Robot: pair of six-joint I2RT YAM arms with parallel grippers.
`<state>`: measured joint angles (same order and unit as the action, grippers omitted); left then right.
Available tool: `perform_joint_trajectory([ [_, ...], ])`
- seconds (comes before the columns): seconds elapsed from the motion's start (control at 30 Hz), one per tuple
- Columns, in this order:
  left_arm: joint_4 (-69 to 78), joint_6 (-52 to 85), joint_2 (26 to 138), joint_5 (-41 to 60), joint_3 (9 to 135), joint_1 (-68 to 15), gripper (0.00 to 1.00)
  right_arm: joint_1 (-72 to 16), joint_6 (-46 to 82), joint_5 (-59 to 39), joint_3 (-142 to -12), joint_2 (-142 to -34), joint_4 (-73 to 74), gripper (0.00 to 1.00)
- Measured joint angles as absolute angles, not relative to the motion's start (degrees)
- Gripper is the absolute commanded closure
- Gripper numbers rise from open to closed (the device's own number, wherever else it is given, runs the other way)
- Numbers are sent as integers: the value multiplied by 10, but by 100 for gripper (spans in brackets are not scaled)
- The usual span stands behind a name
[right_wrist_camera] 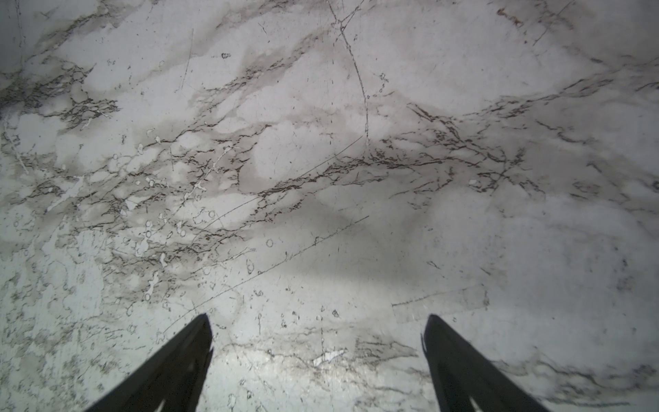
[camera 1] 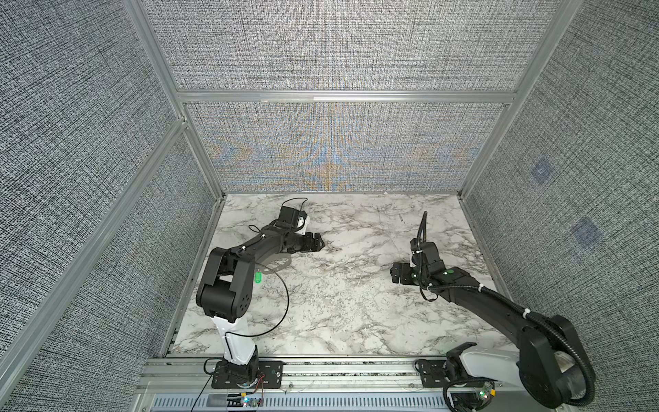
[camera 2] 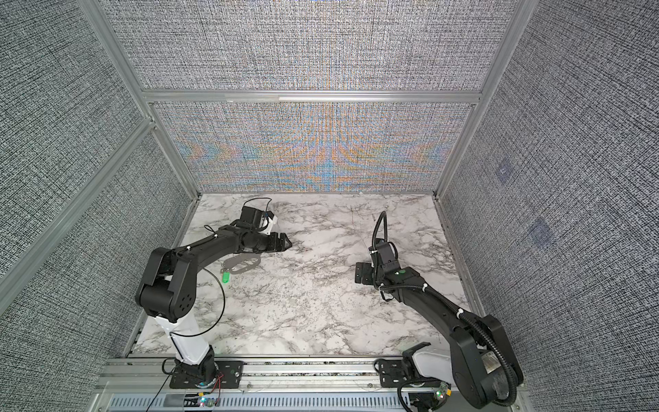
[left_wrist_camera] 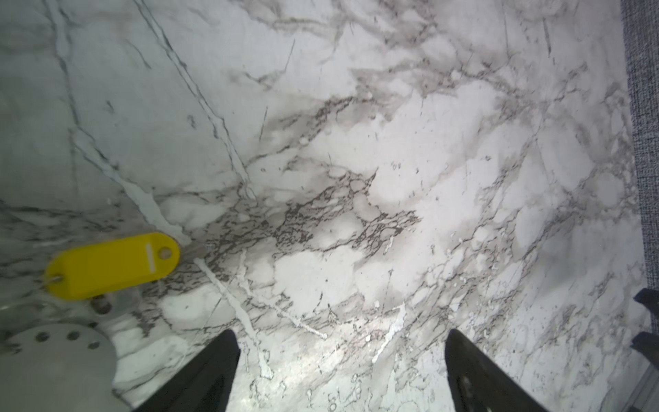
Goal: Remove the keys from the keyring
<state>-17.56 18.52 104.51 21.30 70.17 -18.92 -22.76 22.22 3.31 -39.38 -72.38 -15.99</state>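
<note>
Since both grippers have their jaws standing wide apart with nothing between them, it all comes down to where the keyring (camera 2: 243, 264) sits, and it's awkward. In both top views it lies flat on the marble table (camera 2: 321, 314), half tucked under the left forearm (camera 2: 214, 246). That puts it behind the left gripper (camera 2: 283, 243), back toward that arm's base, not out in front of the fingertips. Its long axis runs roughly side to side across the view with a slight tilt. The green-tagged key (camera 2: 224, 276) sits at the end nearer the left wall, tag pointing toward the near edge. It looks like it touches the ring, but I can't tell if it's actually threaded on. The yellow-tagged key (left_wrist_camera: 114, 264) only shows in the left wrist view, lying off to one side of the jaws, and I can't find it in the top views. The right gripper (camera 2: 362, 273) is well apart on the far side of the table, and its wrist view shows bare marble only. So the left arm is clearly nearer, but my guess is it'd have to pull back and swing toward its own base, then close across the ring's short axis.
</note>
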Motion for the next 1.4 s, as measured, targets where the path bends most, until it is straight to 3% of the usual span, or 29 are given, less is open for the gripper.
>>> perform_joint_trajectory([
  [0.13,-185,192,1034,188,731,-181,7,-245,187,1,-433,-771,-159,17],
  [0.33,-211,202,1022,156,737,-133,9,-289,83,-39,-547,-889,-163,42],
  [0.73,-250,155,1082,145,771,-99,12,-378,-94,-78,-749,-1069,-210,51],
  [1.4,-239,106,1148,152,794,-99,10,-383,-110,-48,-683,-1022,-216,51],
])
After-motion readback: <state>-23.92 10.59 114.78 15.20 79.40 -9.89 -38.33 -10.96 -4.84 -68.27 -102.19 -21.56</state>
